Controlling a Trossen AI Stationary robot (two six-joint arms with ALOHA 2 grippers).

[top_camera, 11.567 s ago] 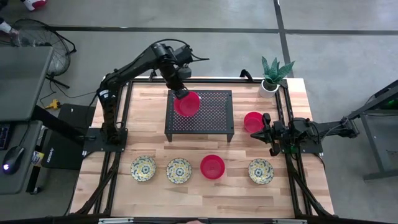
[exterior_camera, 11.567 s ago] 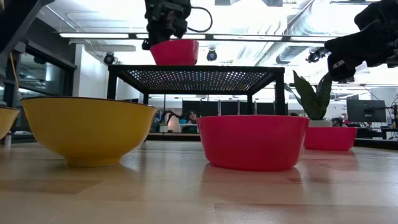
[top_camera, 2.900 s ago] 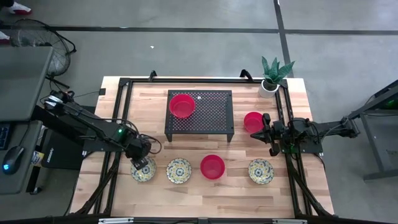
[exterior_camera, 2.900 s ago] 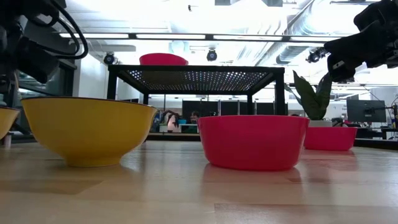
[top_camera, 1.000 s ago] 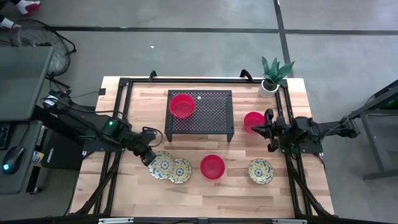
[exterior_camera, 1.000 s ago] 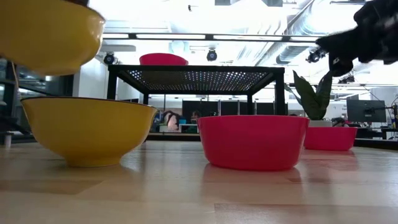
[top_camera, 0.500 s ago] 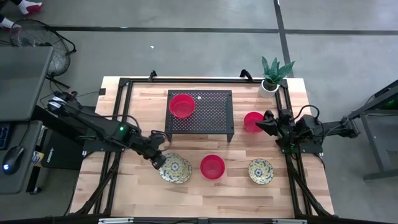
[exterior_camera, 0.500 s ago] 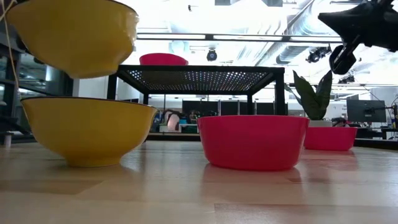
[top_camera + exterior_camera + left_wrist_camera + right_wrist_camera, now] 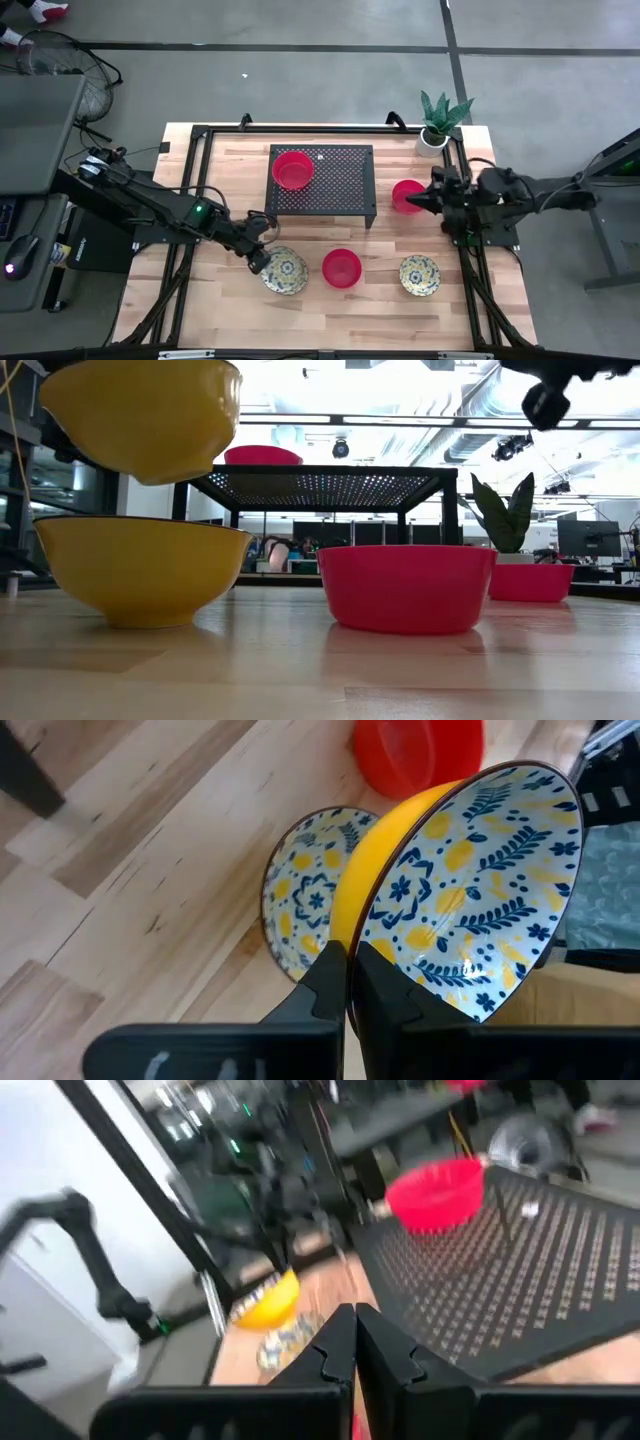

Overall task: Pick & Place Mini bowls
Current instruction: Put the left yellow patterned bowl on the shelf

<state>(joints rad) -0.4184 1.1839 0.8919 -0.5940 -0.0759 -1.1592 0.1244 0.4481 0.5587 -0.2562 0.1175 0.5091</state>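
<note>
Six mini bowls belong to the task, and one patterned bowl (image 9: pixel 470 880) is being carried by the left gripper (image 9: pixel 258 262), whose fingers are pinched on its rim with the bowl tilted above the second patterned bowl (image 9: pixel 288 271) resting on the tabletop (image 9: pixel 230 165). In the low view the carried bowl hangs clear above the resting one, not touching it. The step in hand is judged to be the transport of this bowl, either onto the bowl below as a stack or on towards the black mesh rack (image 9: pixel 340 180), where a red bowl (image 9: pixel 292 169) is already set; which of the two is meant cannot be told. For a stack, the bowl would have to be levelled and centred before release. Another red bowl (image 9: pixel 341 268) and a third patterned bowl (image 9: pixel 419 274) lie along the near row, and a third red bowl (image 9: pixel 406 195) sits just beside the right gripper (image 9: pixel 432 197), which is pressed together and empty, raised near the right edge. From above, the carried bowl overlaps the resting one, so the two are hard to separate. The right wrist view is blurred, and little can be made out in it.
</note>
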